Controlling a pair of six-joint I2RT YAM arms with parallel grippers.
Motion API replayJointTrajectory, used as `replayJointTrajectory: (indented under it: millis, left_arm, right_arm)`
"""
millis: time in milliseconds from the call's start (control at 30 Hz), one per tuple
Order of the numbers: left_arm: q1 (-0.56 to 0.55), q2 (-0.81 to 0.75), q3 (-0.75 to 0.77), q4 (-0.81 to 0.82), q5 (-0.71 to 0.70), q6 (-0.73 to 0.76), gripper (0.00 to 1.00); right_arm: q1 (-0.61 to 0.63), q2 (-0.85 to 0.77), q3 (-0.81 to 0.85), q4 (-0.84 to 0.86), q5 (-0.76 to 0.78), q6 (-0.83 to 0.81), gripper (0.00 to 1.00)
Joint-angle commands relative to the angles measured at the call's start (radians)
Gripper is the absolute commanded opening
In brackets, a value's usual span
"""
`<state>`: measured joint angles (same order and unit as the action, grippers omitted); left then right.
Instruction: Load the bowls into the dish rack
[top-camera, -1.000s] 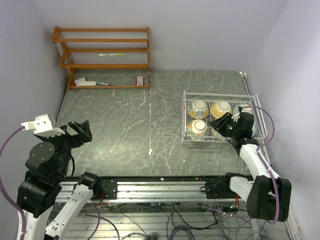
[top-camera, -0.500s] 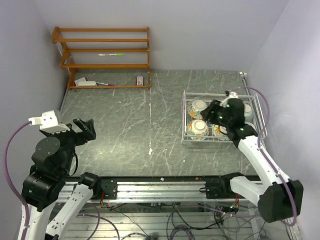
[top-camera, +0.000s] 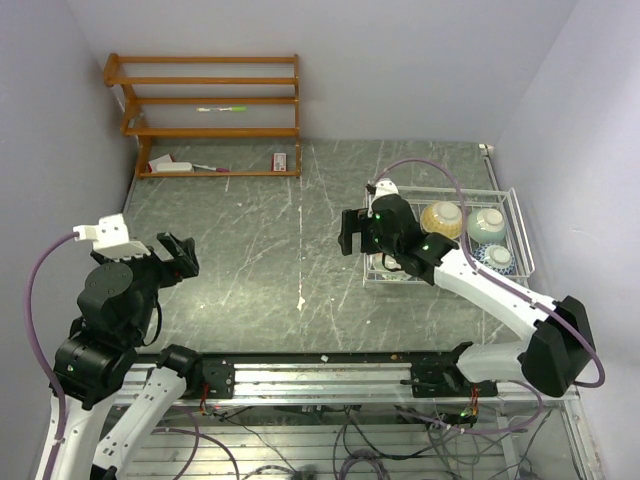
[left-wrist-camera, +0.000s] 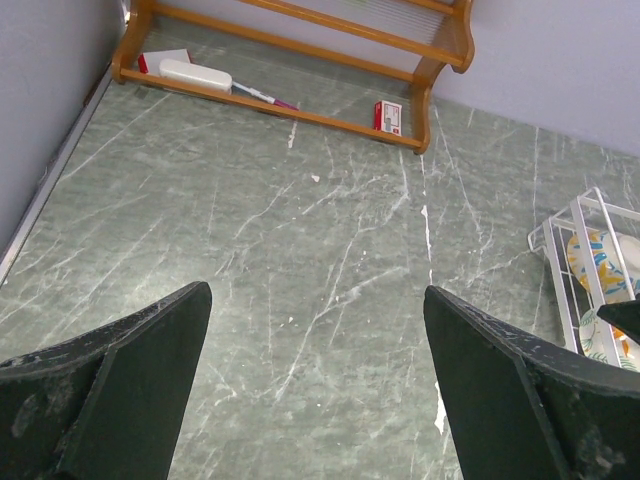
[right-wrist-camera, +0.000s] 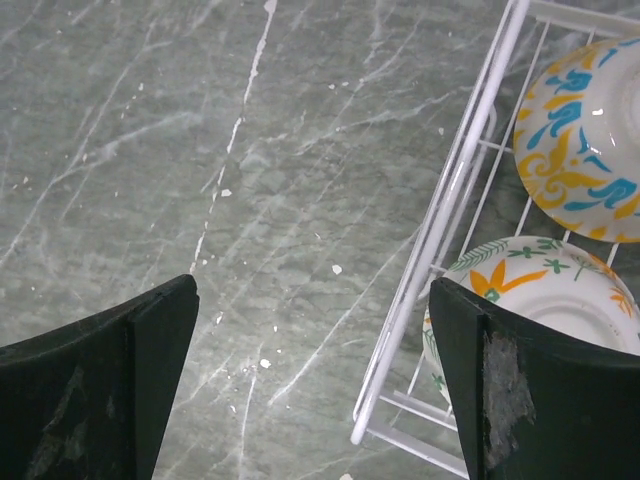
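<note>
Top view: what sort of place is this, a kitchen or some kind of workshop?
Probably a robotics lab test cell, not a kitchen. The left arm and right arm are bolted to a rail by a walled-in table, with loose cables below; the rack of bowls looks staged.

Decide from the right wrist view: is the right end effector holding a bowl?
No, the right end effector is open and empty, by the dish rack.

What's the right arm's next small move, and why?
Probably retract toward its base. The right gripper hangs open and empty over the table just left of the dish rack, the visible bowls all sit inside it, and no bowl shows on the table.
</note>
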<state>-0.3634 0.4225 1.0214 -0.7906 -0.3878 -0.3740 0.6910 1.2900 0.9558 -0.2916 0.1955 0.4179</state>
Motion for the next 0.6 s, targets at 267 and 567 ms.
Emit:
replayJointTrajectory:
  millis: [267,567]
  left_arm:
    - [0.007,0.013,-0.026,0.034,0.014,-0.009,0.98]
    - [0.007,0.016,-0.034,0.039,0.013,-0.01,0.98]
  right_arm:
    - [0.022,-0.162,-0.034,0.066,0.063,-0.08,1.0]
    - [0.022,-0.175,-0.046,0.055,0.098,-0.081,1.0]
